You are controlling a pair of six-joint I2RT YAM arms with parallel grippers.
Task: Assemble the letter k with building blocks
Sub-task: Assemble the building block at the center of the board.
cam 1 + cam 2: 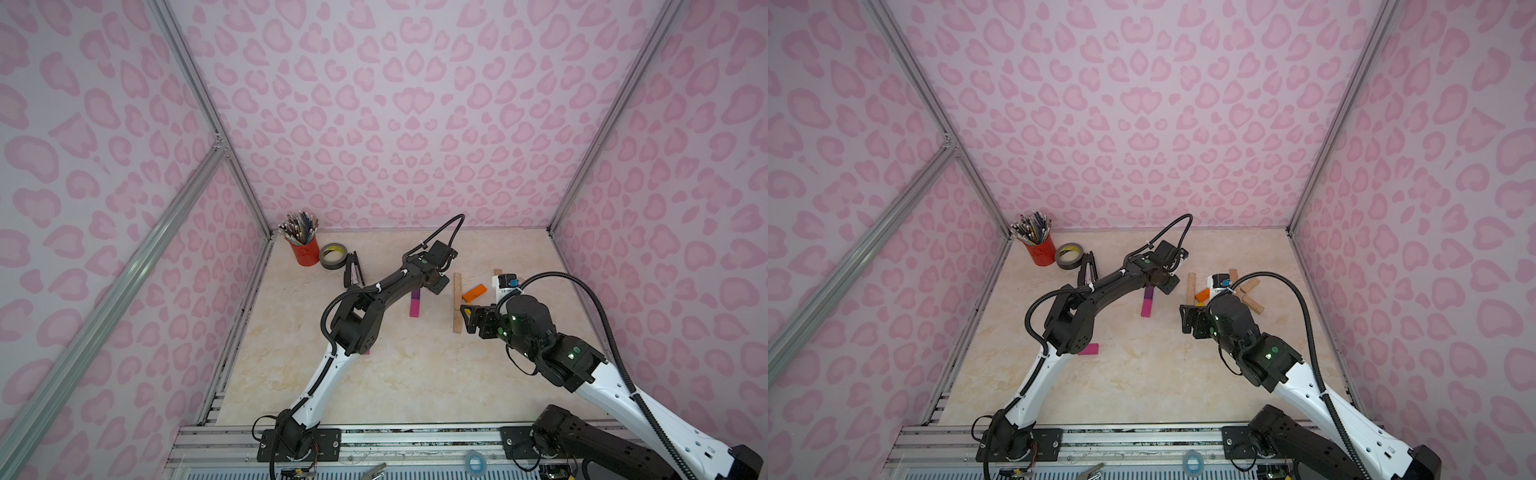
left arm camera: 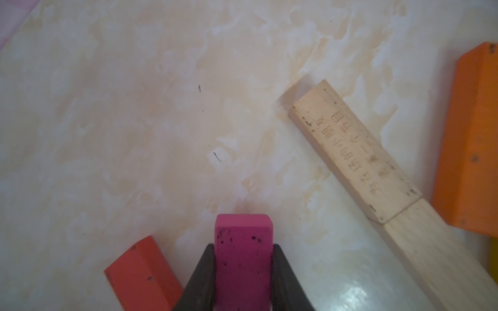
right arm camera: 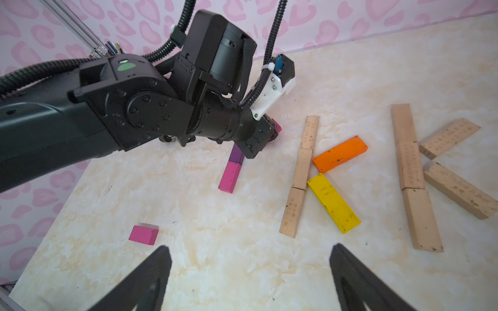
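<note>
Two K shapes lie finished on the surface (image 3: pixel 242 215).

- First K: a wooden stem (image 3: pixel 301 172) of three blocks end to end. An orange block (image 3: pixel 340 153) and a yellow block (image 3: pixel 333 206) slant off its middle.
- Second K: an all-wood K (image 1: pixel 1255 306) sits at 3 o'clock of the first in a top view, with a three-block stem and two wooden arms.
- Third K, only started: at 9 o'clock of the wooden stem, a red block, a purple block (image 3: pixel 236 155) and a laid pink block (image 3: pixel 230 177) lie end to end as a three-block line.

The left end effector (image 2: pixel 243 250) is clamped on a held pink block (image 2: pixel 242 229). It sits low at the 12 o'clock end of that line. Whether the block touches the surface cannot be told. The red block (image 2: pixel 142 277) lies just beside one finger.

The right end effector (image 3: pixel 250 249) is spread wide and holds nothing. It hovers above the first K, toward its 6 o'clock end.

A loose pink block (image 1: pixel 1088 349) lies at about 8 o'clock of the line, well apart.

Judgement: roughly two thirds done. What is left is probably the two slanted arms, the held block likely one of them. The held and loose pink blocks look like candidates for those.
</note>
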